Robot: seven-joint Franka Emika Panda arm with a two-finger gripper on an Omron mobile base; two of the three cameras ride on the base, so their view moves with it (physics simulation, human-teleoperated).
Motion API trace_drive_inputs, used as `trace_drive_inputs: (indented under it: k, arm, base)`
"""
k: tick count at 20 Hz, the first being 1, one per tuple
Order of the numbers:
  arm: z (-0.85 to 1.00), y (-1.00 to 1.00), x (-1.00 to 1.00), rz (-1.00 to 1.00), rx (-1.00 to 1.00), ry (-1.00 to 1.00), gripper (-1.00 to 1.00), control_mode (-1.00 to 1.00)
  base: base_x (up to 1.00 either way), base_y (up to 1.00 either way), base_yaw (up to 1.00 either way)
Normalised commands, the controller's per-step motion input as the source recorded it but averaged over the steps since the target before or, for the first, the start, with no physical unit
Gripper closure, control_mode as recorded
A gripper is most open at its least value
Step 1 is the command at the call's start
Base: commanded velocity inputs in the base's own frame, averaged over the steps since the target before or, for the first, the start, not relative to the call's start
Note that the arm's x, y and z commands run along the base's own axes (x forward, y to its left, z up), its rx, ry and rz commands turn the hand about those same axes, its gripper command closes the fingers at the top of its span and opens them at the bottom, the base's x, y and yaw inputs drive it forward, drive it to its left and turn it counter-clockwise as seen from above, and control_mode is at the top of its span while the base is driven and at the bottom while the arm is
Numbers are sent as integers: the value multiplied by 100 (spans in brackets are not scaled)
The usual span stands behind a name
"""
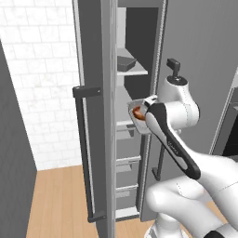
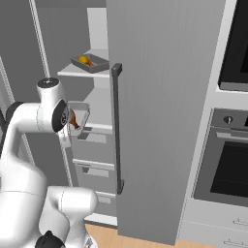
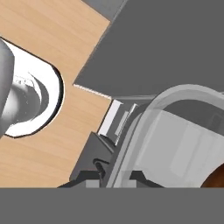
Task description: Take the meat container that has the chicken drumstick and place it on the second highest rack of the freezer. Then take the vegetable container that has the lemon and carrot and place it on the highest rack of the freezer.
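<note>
- Nearest the hand camera, the rim of the meat container (image 3: 144, 131) is seen caught between the two dark tips of the claw (image 3: 114, 176), which are closed on the container's near wall; the claw is thus clenched on the container and carries it.
- A brown end of the chicken drumstick (image 3: 215, 178) is seen inside the clear container, at the lower right edge of the hand view.
- From the left base view the meat container (image 1: 137, 113) is found at the mouth of the open freezer (image 1: 135, 139), held just ahead of the wrist, with the drumstick (image 1: 138, 112) showing as a reddish patch in it.
- In the right base view the same container (image 2: 79, 116) is seen level with a middle rack (image 2: 99, 127), its far part over that rack's front edge and its near part held out in the opening.
- The relation that matters is judged to be this: the rack lies farther in from the claw, so the container would need to be carried inward, along the line from claw to freezer back, before release.
- Whether the rack beneath it is the second highest cannot be settled with certainty, since the freezer's top is cut off; it is the rack directly below the one that bears the vegetable container.
- The vegetable container (image 2: 90, 61), with yellow and orange produce in it, is seen on the rack above, well apart from the claw.
- The freezer door (image 1: 93, 116) stands open to the left of the held container, its handle (image 1: 83, 153) nearer to the camera.
</note>
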Motion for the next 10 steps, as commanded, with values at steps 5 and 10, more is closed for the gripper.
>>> trace_drive_inputs:
  k: [5,10]
  arm:
    - [-32,5,32,-2,0,-5,100,-100]
    - [-41,0,28,-4,0,-18,100,-100]
  base:
    - [0,0,0]
    - [0,0,0]
